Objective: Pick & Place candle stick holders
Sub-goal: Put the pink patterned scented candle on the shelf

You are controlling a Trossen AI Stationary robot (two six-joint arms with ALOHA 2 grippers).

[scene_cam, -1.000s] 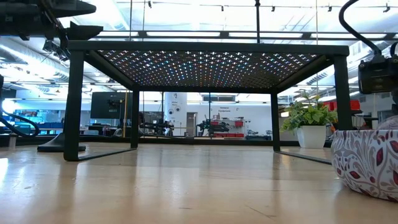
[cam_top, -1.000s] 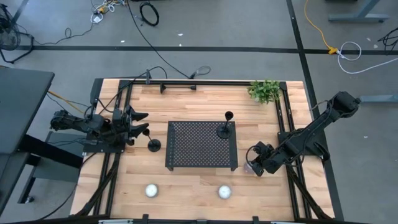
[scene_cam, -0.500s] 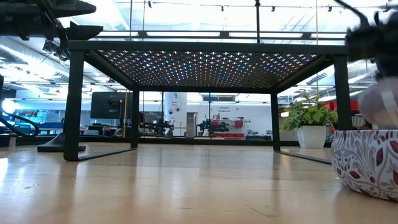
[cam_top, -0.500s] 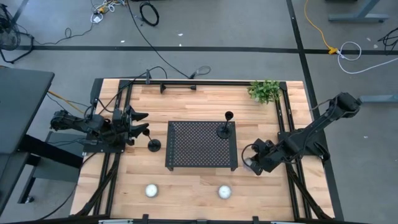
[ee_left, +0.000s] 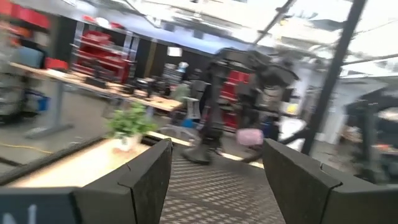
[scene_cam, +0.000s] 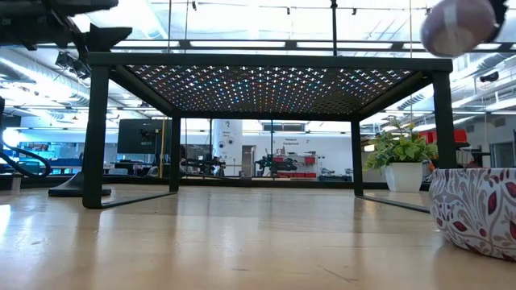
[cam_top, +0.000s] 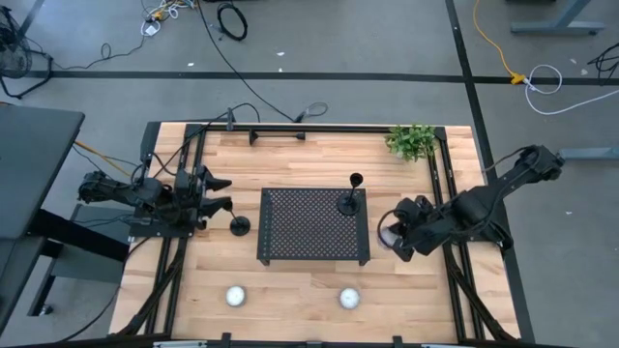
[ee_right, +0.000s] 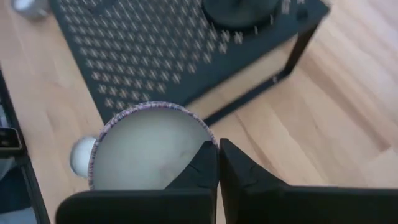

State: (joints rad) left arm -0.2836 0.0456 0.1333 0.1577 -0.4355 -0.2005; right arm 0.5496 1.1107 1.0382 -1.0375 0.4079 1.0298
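Pale wood planks make up the table [cam_top: 300, 159], and we take the black perforated tray [cam_top: 312, 225], standing on four thin legs at its middle, as our landmark. On the tray's far right corner stands one candle holder [cam_top: 352, 196], thin stem on a round base. A second holder [cam_top: 239, 225] stands on the wood just left of the tray.

We see the left gripper [cam_top: 219, 192] held level and well left of the tray, its two dark blocky fingers [ee_left: 146, 177] spread apart with nothing between them.

Right of the tray, the right arm bends low over the table. Its gripper [cam_top: 396, 237] has its fingers [ee_right: 208, 168] pinched tight on the rim of a round bowl [ee_right: 146, 146], pale inside with a patterned edge, lifted above the wood.

A small leafy plant [cam_top: 412, 140] stands beyond the tray's far right corner.
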